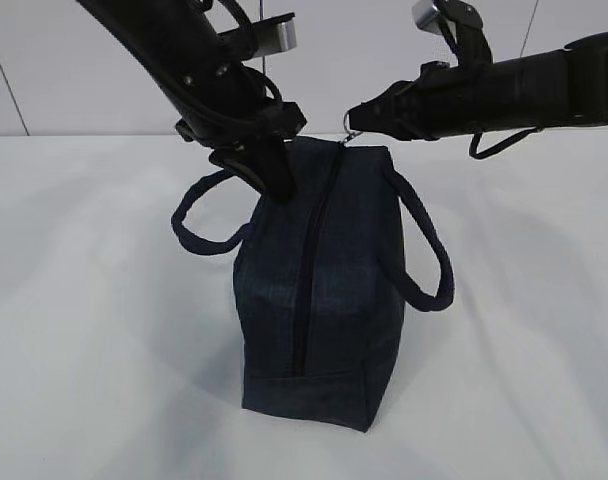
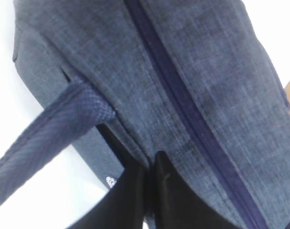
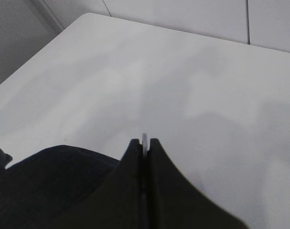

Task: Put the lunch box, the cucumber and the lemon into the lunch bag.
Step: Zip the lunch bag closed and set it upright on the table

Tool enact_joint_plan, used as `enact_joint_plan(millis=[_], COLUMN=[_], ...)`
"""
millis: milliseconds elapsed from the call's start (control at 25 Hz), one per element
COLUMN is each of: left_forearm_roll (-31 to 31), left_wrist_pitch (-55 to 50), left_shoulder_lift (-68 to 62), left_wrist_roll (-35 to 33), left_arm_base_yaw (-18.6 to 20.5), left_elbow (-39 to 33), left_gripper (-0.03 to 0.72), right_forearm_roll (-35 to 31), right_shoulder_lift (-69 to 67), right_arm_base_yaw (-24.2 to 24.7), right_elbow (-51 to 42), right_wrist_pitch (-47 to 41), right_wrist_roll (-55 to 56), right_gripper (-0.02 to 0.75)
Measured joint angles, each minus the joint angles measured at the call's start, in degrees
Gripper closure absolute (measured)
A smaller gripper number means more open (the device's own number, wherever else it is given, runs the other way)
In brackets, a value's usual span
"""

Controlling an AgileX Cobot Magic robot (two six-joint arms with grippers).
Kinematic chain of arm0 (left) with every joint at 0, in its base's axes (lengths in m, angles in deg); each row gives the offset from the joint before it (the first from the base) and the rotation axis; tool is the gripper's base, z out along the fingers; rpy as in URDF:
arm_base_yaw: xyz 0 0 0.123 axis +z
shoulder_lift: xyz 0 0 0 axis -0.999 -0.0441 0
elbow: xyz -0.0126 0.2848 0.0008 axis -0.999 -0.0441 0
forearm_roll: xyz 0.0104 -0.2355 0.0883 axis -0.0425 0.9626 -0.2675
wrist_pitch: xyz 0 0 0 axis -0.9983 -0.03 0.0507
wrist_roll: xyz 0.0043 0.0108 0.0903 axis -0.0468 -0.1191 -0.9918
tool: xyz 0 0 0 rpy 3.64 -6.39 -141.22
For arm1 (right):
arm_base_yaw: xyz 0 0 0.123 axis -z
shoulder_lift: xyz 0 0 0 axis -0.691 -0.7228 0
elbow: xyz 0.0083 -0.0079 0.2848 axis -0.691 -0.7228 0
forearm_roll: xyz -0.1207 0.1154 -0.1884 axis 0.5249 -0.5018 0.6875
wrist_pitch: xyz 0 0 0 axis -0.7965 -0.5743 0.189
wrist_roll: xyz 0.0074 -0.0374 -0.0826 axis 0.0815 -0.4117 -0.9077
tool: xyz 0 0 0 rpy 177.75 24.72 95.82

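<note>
Lunch bag (image 1: 334,290) heathered navy, darker zipper (image 1: 306,270); table (image 1: 84,350) white; logo (image 2: 110,181) seemingly white.

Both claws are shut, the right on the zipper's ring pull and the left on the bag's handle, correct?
Not quite. The left claw is shut on the lunch bag's fabric beside the zipper, not the handle, as the left wrist view shows. The right claw does pinch the ring pull.

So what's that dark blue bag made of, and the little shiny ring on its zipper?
The boxy dark navy lunch bag looks like woven fabric: the left wrist view shows a matte, heathered weave, and its loop handle has a ribbed webbing texture. The small ring pull looks like metal, since it is thin, silvery and glinting, though it is too small to be sure.
</note>
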Motion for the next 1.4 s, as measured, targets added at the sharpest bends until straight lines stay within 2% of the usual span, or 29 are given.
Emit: enact_joint_plan(millis=[400,1080,1400], left_forearm_roll=[-1.4,-3.2,-4.4], left_wrist_pitch=[-0.2,-1.2,-1.3], left_shoulder_lift=[3.8,11.9,15.2], left_wrist_roll=[0.0,1.0,1.9], left_arm_base_yaw=[-1.1,-7.2,-7.3], left_elbow=[0.0,-0.1,-0.3], left_gripper=[0.693,0.693,0.693], right_forearm_roll=[0.5,0.6,0.2], right_shoulder_lift=[0.0,0.0,0.0], right_arm_base_yaw=[0.7,1.6,1.6], right_elbow=[1.7,1.7,1.9], right_wrist_pitch=[-1.2,-1.4,-3.5], right_wrist_roll=[0.3,0.5,0.7], right_gripper=[0.731,0.731,0.731])
